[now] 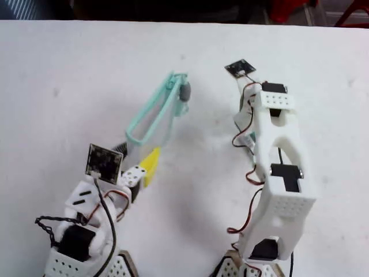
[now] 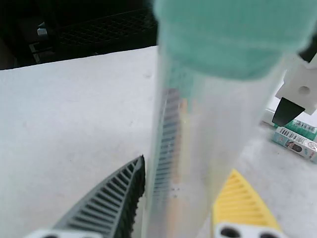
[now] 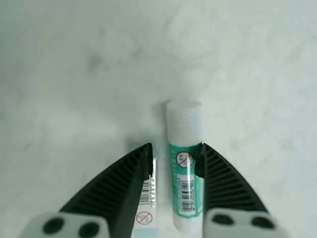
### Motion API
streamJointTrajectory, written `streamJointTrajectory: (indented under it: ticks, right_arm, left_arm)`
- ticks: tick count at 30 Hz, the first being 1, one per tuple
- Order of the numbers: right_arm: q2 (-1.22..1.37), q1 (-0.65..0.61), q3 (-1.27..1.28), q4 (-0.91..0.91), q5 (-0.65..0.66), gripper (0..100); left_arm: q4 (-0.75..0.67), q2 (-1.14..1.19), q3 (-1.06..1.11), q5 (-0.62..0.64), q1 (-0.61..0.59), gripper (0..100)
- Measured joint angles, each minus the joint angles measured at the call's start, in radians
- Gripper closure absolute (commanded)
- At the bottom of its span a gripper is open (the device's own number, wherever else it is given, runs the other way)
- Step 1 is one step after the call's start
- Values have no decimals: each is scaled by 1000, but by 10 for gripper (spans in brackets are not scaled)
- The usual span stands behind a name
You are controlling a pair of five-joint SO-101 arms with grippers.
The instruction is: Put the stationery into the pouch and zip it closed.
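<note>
The left gripper [image 2: 187, 166] is clamping the pouch [image 2: 198, 124] at mid-table. The right gripper [image 3: 175, 146] is straddling a glue stick [image 3: 183, 121], jaws apart, not gripping yet. A small box [image 3: 148, 198] is lying just beside, so closing may be pinching both.

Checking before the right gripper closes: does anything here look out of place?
The open right gripper straddles one white glue stick with a green label, but a black finger overlaps the small box lying beside it, so closing may nudge it. The clear mint-trimmed pouch in the left gripper looks fine.
</note>
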Motion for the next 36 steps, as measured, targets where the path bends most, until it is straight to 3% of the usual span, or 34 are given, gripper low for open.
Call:
streamJointTrajectory:
  ticks: [19, 23, 25, 36]
  right_arm:
    - [84, -8, -3, -37, 2, 863]
    - [84, -5, -3, -38, -2, 981]
    - [84, 2, -3, -44, -3, 970]
    - [84, 52, -3, -80, -160, 981]
  left_arm:
    - [0, 0, 0, 0, 0, 782]
    - [0, 0, 0, 0, 0, 782]
    - [0, 0, 0, 0, 0, 782]
    - [0, 0, 0, 0, 0, 782]
